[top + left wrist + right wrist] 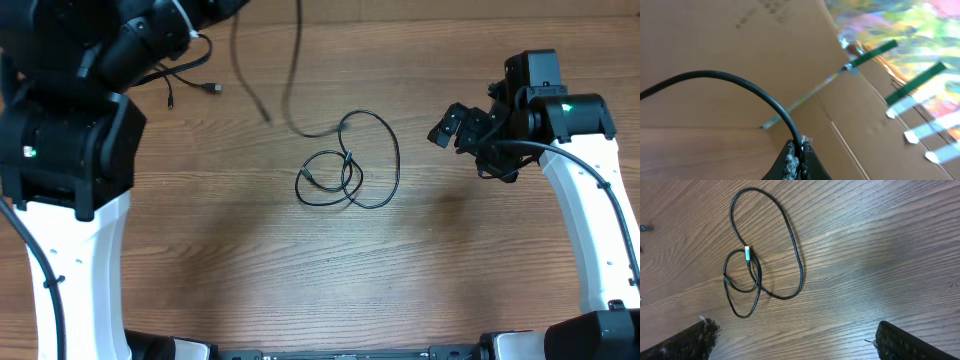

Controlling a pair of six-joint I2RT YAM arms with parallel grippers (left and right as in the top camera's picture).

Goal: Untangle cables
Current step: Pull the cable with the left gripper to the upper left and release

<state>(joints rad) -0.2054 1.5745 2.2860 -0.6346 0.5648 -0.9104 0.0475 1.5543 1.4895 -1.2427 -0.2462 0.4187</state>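
black cable pinched in the closed left fingers, right fingers spread open near a looped cable

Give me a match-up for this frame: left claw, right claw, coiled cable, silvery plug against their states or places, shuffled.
Things:
1. left claw
2. right claw
3. coiled cable
4. silvery plug

States or places:
A. lying in loops on the table
B. wide open, holding nothing
C. shut on a black cable
D. within the coil, at the small loop's edge

Pairs: 1-C, 2-B, 3-A, 4-D
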